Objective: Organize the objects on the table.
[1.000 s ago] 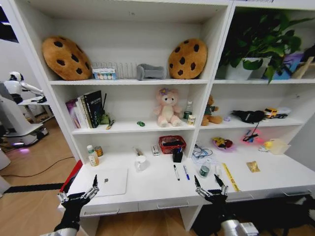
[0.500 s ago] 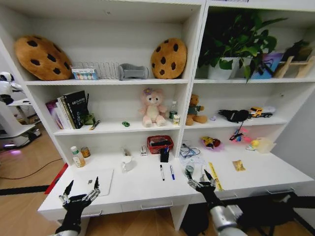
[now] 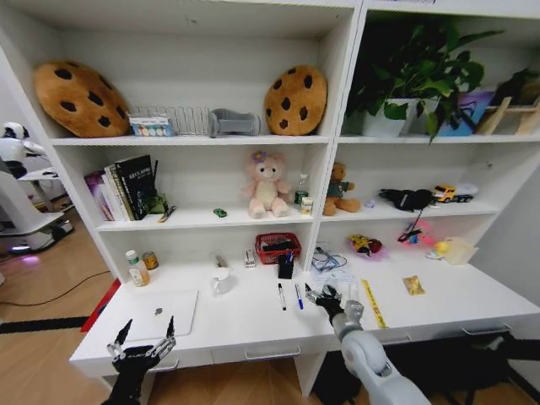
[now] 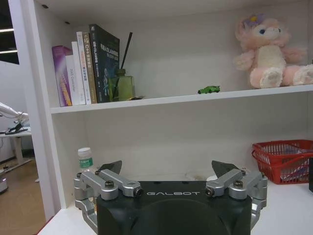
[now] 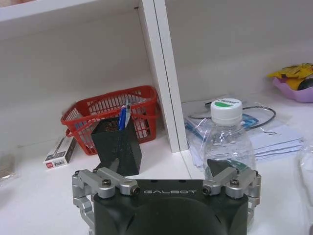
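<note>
Desk items lie spread over the long white table (image 3: 253, 325), and the red basket (image 3: 277, 247) at the back of it serves to place them. Just beside the basket stands a black mesh pen holder (image 5: 117, 146) with blue pens in it. In front of that holder lie a black pen (image 3: 281, 296) and a blue pen (image 3: 298, 296), side by side. A clear bottle with a green-topped white cap (image 5: 227, 138) stands near the basket, on the far side of the shelf's upright panel. The right gripper (image 3: 325, 297) is out over the table just beside the blue pen; in the right wrist view its fingers are spread, the bottle close ahead of one fingertip. A yellow ruler (image 3: 372, 303) and a gold packet (image 3: 413, 285) lie farther along from the basket, past the bottle. The silver laptop (image 3: 163, 314) lies closed well apart from the basket toward the table's left end, a white mug (image 3: 221, 281) between them. The left gripper (image 3: 143, 338) hangs at the table's front edge before the laptop, fingers apart and holding nothing.
</note>
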Available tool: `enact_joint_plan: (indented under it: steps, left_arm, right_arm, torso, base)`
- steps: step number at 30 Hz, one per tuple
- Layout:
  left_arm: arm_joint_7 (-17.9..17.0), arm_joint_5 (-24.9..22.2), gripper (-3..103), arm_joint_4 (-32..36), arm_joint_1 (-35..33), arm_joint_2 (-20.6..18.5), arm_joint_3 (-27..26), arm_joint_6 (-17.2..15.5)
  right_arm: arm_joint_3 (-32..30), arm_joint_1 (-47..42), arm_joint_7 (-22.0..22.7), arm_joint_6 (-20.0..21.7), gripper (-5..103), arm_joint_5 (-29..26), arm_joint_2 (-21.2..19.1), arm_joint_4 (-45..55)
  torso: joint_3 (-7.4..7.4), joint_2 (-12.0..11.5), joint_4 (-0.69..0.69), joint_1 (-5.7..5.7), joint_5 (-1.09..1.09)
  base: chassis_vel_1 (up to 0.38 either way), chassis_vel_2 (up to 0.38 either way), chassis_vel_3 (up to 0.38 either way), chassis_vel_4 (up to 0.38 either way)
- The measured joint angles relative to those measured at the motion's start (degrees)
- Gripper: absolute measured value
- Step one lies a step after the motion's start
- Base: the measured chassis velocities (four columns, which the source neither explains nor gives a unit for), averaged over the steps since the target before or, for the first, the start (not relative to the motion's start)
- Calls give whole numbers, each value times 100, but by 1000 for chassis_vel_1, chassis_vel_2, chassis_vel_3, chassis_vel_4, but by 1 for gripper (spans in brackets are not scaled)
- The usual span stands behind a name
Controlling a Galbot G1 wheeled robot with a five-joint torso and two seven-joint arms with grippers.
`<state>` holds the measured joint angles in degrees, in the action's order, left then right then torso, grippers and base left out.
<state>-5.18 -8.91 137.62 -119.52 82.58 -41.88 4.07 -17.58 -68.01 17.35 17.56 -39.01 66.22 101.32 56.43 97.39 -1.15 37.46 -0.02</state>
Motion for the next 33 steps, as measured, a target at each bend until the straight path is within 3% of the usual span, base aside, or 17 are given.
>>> enact_joint_plan:
  steps: [6,16,23,33]
  left_arm:
    - [-12,17,100,-48,-7,91,19,-6]
    - [-8,109,100,-109,-47,195,24,21]
    - [-13,127,100,-167,-48,244,27,21]
    - [-27,108,100,-283,30,258,43,20]
  right_arm:
    - [607,824,-26,15,100,-190,152,-599]
    - [1207,1249,27,22,103,-250,520,-1155]
    - [1476,1673,55,42,87,75,882,-1963]
    - [1573,1955,41,50,83,218,1002,-2467]
  torso:
    - [-1,0,5,0,1]
    - [-1,0,3,0,1]
    - [-1,0,4,0,2]
    - [-1,0,4,0,2]
  base:
    - [0,0,0,0]
    - [0,0,0,0]
    - [0,0,0,0]
    - [0,0,0,0]
